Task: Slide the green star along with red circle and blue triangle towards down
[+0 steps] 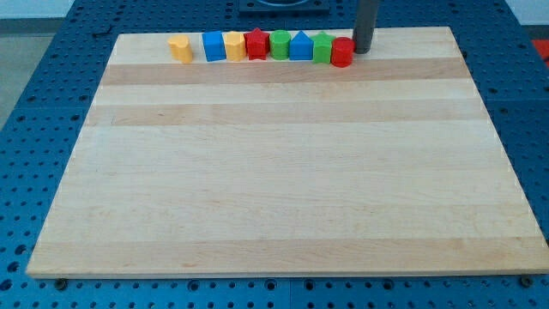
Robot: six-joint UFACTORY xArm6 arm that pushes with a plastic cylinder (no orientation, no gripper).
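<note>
Several blocks stand in a row along the board's top edge. From the view's left: a yellow block [179, 48], a blue cube [214, 46], a yellow block [234, 45], a red star [256, 44], a green round block [280, 45], a blue triangle [301, 46], a green star [322, 48] and a red circle [341, 53]. The last several touch one another. The red circle sits slightly lower than the green star, against its right side. My tip [361, 51] is at the red circle's upper right, touching or almost touching it.
The wooden board [274, 172] lies on a blue perforated table [43, 129]. The block row is very close to the board's top edge. The rod comes down from the view's top.
</note>
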